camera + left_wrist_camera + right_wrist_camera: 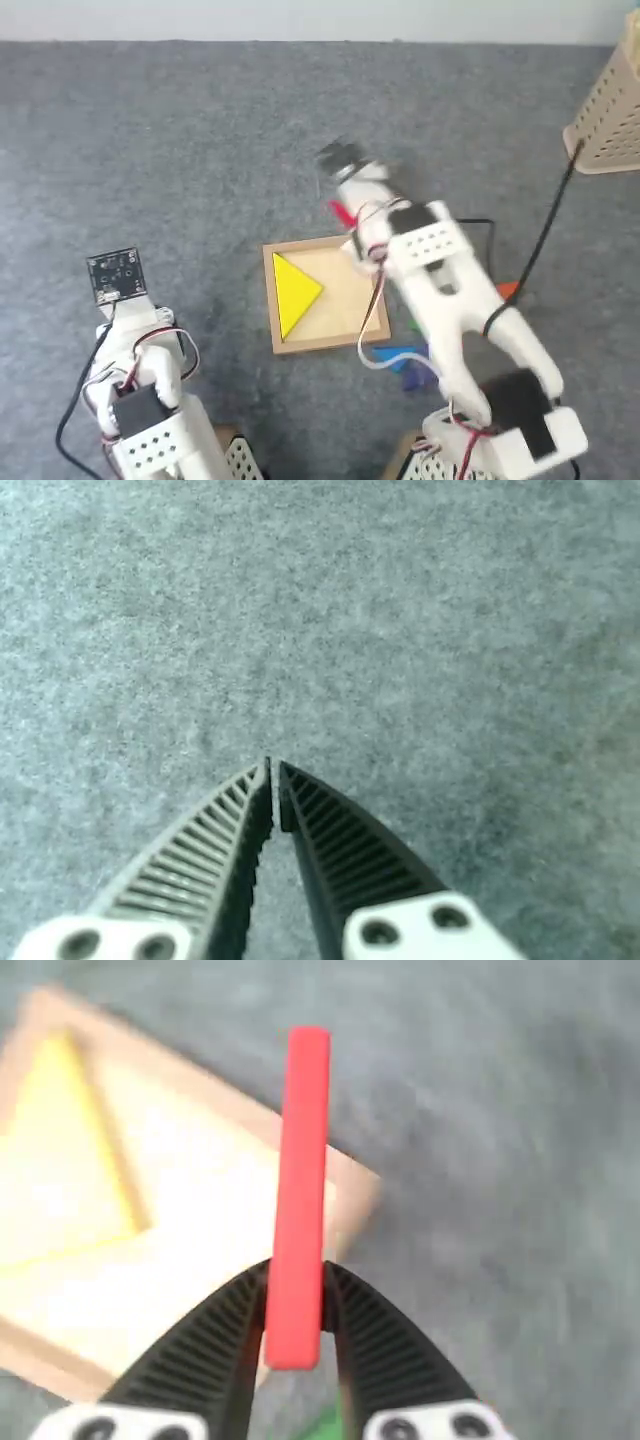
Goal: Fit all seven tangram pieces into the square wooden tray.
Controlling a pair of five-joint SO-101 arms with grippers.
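Note:
The square wooden tray [330, 341] lies mid-table with a yellow triangle [293, 290] in its left half; both also appear in the right wrist view, tray [345, 1188] and yellow triangle [55, 1175]. My right gripper [295, 1290] is shut on a red piece [300, 1190], held edge-on above the tray's far right corner; in the high view the red piece [343, 214] shows beside the right arm's wrist. My left gripper [272, 780] is shut with nothing in it, over bare carpet at the near left.
A blue piece [400, 357], a green piece [413, 381] and an orange piece [508, 291] lie right of the tray, partly under the right arm. A perforated beige container [612, 100] stands at the far right. Grey carpet [180, 150] covers the table.

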